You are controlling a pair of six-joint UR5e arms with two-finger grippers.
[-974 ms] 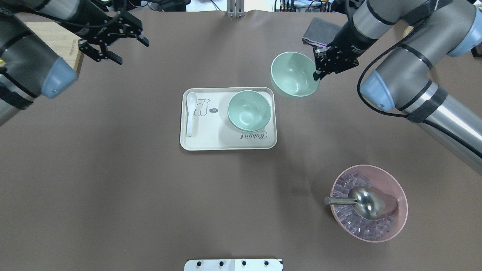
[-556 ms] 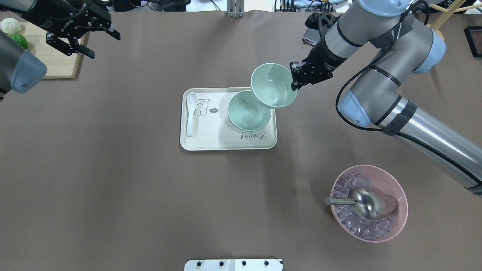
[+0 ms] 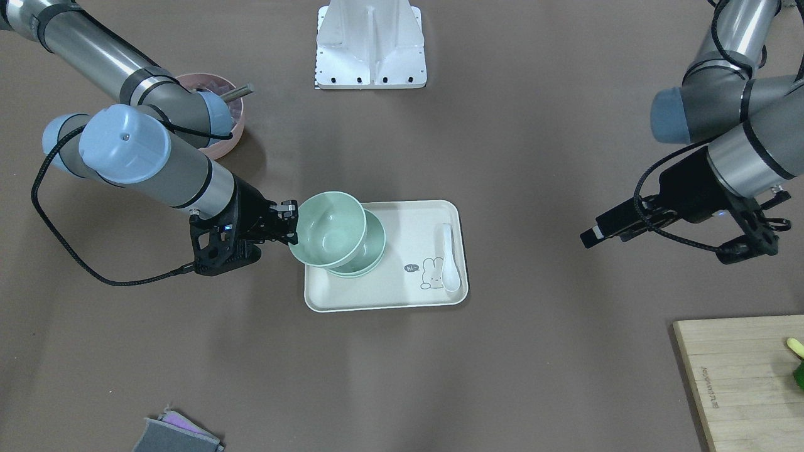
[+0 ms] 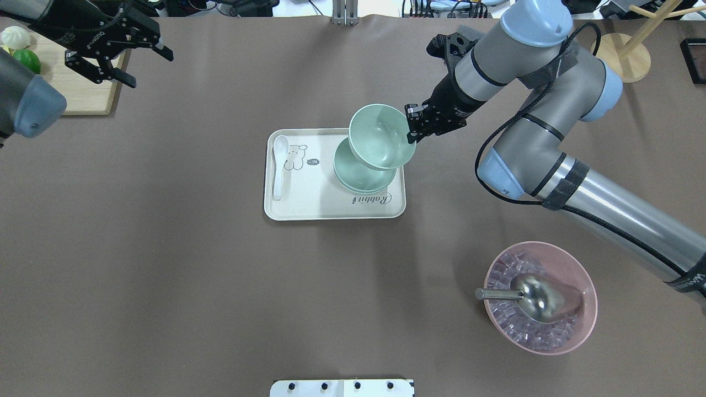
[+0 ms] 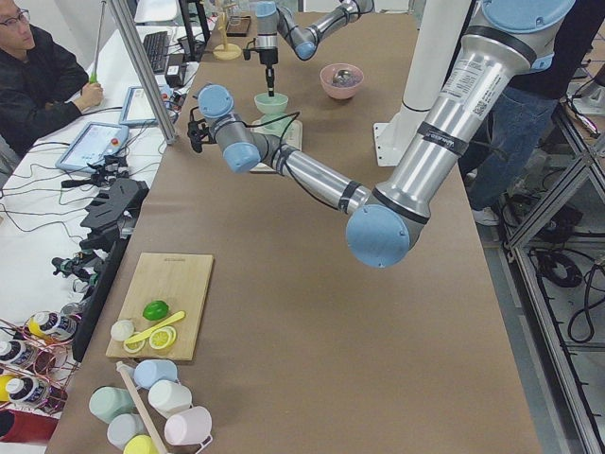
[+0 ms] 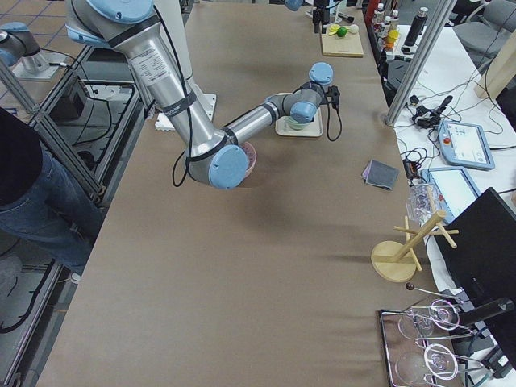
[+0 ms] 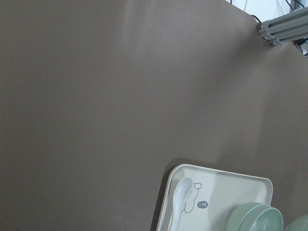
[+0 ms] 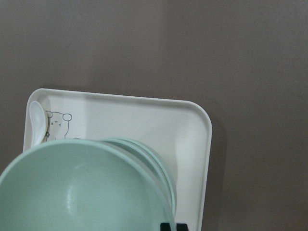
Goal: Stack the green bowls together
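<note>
Nearest the robot, to the right of the tray (image 4: 309, 205) and well apart from it, a pink bowl (image 4: 587, 295) sits on the brown worktop (image 4: 165, 248). It is filled with clear cubes (image 4: 513, 326), and a metal scoop (image 4: 538, 298) lies on them with its handle pointing toward the tray's side.

On the tray itself, at its right end, two green bowls (image 4: 361, 181) are nested one in the other, both rims showing and the inner one empty. A white spoon (image 4: 278, 168) lies along the tray's left end beside a printed rabbit.

Over the tray's far right corner, the right tool (image 4: 412, 124) is clamped on the rim of the third green bowl (image 4: 380, 138). That bowl is empty and tilted. It overlaps the far side of the nested pair. Whether it touches them I cannot tell.

Far beyond the tray and well off to its left, the left tool (image 4: 151, 70) hangs with its fingers spread wide and nothing between them. It is just beside a wooden board (image 4: 83, 96) that carries a white round item (image 4: 14, 37) and a green one (image 4: 26, 59).
</note>
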